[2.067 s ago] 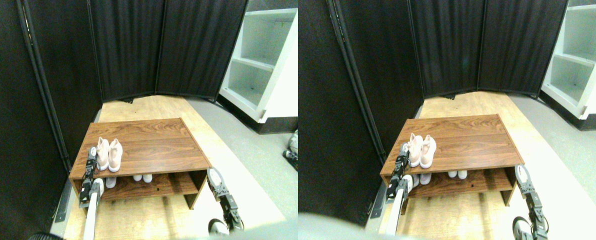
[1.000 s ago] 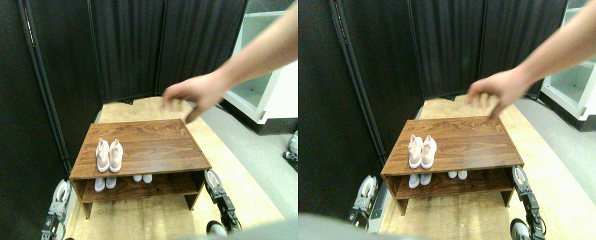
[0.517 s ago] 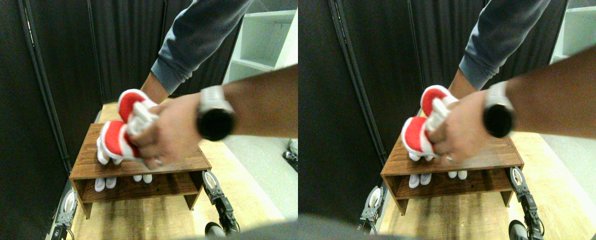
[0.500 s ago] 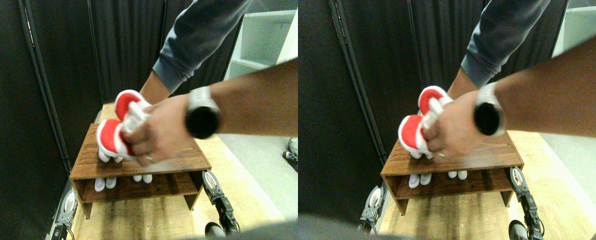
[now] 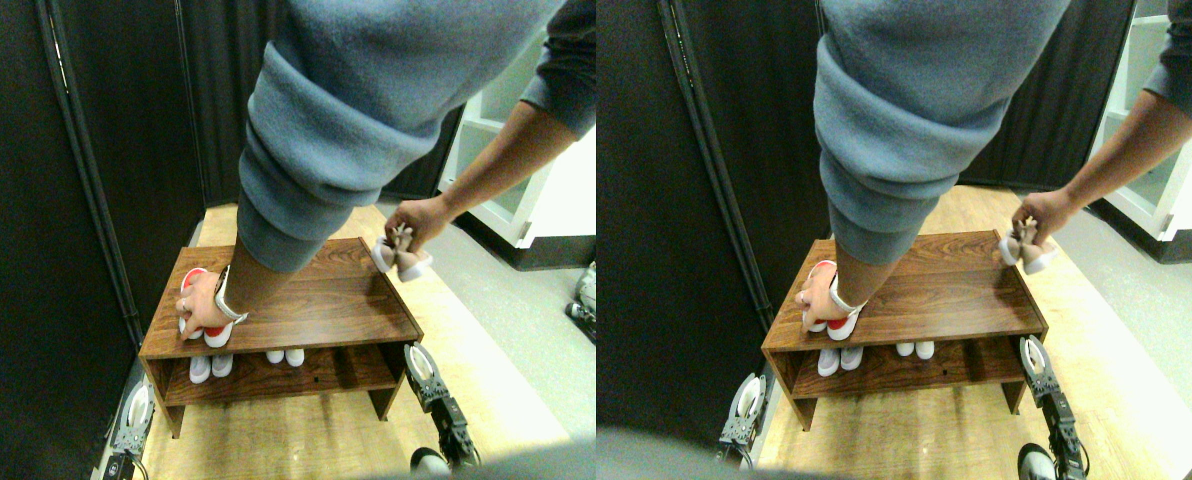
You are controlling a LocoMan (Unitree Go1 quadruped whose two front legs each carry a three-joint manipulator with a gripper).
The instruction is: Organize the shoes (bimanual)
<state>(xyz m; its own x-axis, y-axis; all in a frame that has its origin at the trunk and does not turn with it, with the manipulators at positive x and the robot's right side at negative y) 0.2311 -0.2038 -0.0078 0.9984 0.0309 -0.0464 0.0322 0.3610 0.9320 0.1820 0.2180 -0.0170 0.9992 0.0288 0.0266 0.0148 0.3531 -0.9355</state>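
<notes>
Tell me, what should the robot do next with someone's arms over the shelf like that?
Probably wait, both arms kept low. A person's hand is on the red shoes at the left of the shelf top, and the other hand holds the pale shoes off its far right corner. The left claw and right claw sit beside the shelf, clear of both hands.

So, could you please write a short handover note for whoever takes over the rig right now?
Left claw and right claw sit low beside the wooden shoe rack, holding nothing. A person's hand presses the red shoes onto the rack's top left. Their other hand carries the pale pink shoes off past the back right corner. Two white-toed pairs sit on the lower shelf. Organizing not begun; wait until the person clears.
</notes>
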